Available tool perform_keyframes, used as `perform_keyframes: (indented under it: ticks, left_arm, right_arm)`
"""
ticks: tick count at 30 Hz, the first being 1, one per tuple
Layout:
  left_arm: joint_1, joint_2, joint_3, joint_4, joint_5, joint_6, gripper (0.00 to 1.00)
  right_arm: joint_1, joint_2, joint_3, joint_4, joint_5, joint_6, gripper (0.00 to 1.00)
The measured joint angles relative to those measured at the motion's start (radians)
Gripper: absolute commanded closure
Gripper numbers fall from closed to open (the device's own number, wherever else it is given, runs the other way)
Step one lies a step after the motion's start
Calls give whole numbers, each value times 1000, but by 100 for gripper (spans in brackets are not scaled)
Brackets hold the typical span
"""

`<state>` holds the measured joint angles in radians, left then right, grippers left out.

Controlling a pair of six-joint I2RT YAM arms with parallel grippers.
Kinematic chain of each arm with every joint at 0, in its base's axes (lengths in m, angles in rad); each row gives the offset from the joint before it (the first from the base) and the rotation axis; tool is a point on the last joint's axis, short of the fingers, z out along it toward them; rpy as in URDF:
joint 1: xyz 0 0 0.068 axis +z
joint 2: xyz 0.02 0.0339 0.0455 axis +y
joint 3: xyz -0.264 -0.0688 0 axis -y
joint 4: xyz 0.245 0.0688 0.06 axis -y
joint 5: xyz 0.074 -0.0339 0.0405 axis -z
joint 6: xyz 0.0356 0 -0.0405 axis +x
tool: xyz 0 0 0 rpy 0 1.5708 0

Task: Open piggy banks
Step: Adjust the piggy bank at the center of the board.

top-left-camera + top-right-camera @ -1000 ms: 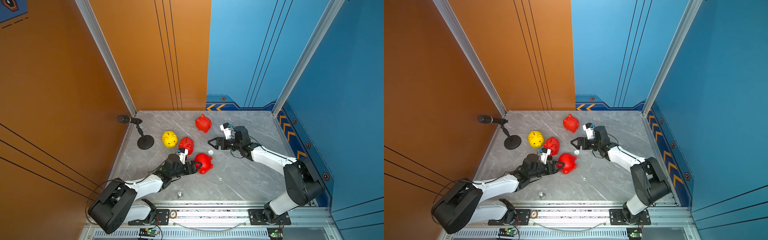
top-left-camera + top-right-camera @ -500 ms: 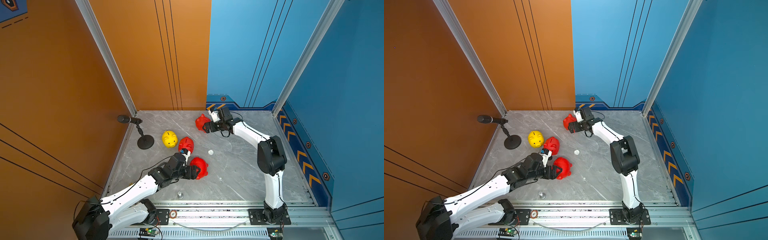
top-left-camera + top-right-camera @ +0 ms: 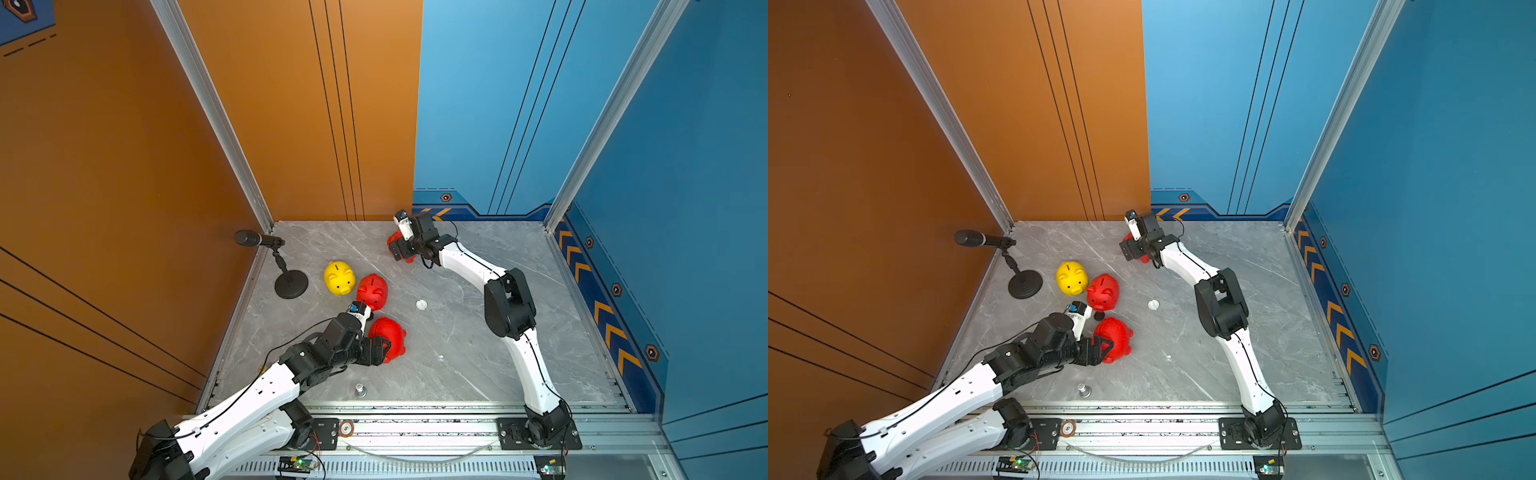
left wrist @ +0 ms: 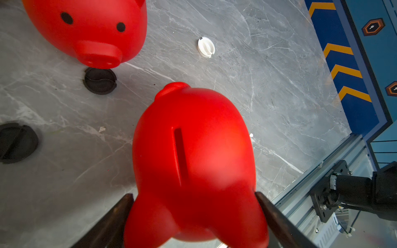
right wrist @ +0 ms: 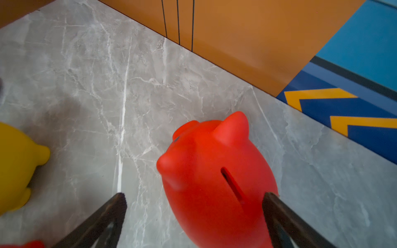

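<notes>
- The left gripper [image 4: 193,196] was clamped on the near red pig [image 4: 193,150]. One finger [image 4: 116,216] pressed each flank, and the coin slot faced the wrist camera.
- That pig was well apart from the mic [image 3: 291,284], nearer the robot's base than the mic was.
- The right gripper [image 5: 193,196] was spread wide around the rear of the far red pig [image 5: 214,171]. One finger [image 5: 277,210] was at its flank, though contact could not be told. The other stood clear over bare table [image 3: 478,365].
- The far red pig stood upright with its slot up. It was the pig farthest from the mic, by the back wall.
- The yellow pig [image 3: 339,277] stood upright just beside the mic's base.
- The middle red pig [image 3: 372,291] came next out from the mic, close against the yellow pig.
- A black plug [image 4: 100,80] lay at the middle red pig's snout.
- A second black plug [image 4: 17,142] showed only in the left wrist view.
- A white plug [image 3: 421,304] lay alone, farther from the mic than the middle red pig.
</notes>
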<state>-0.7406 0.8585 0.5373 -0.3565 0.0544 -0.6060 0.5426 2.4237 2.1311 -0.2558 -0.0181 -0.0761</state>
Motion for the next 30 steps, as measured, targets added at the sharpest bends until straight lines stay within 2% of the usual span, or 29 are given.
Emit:
perform_keyframes:
  ticks: [9,11,17,23,30]
  left_arm:
    - [2,-23,0,-21,-4,0,62]
    - [3,-25,0,-29,-4,1,62]
    - [3,-2,67,-74,-8,24,61]
    - [7,102,207,-71,-18,68,60]
    - [17,342,427,-57,-42,131,60]
  right_arm:
    - [14,192,282,-61,115,-7,0]
    - [14,233,345,-92,131,-7,3]
    - [11,239,352,-122,164,-13,9]
    - [-20,63,73,-92,181,-2,13]
    - [-91,-189,-338,2,211,41,13]
